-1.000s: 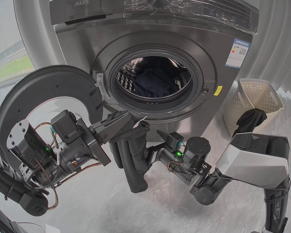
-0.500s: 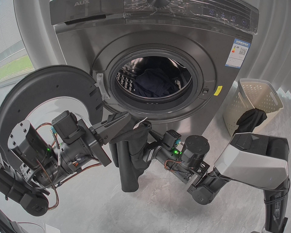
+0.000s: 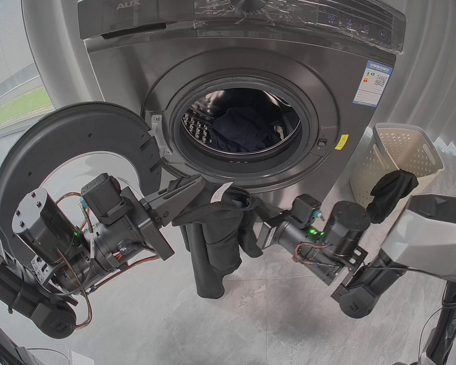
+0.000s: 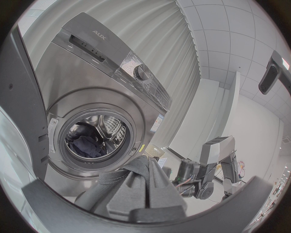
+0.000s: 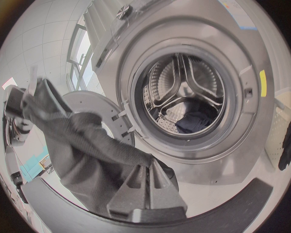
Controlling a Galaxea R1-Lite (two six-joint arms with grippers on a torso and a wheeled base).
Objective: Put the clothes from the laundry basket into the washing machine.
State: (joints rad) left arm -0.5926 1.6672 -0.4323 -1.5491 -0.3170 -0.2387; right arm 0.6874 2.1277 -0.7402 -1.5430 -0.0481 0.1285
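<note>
While left gripper [image 3: 199, 183] and right gripper [image 5: 149, 167] clamp dark garment [image 3: 213, 237], right arm [image 3: 332, 233] swung rightward, spreading it.

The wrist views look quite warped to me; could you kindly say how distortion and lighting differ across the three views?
Head view: mild bowing of the washing machine edges, glints on the panel's plastic film, drum dim. Left wrist view: heavy fisheye with black corners, curtain folds curving. Right wrist view: same fisheye, window very bright, drum well lit.
</note>
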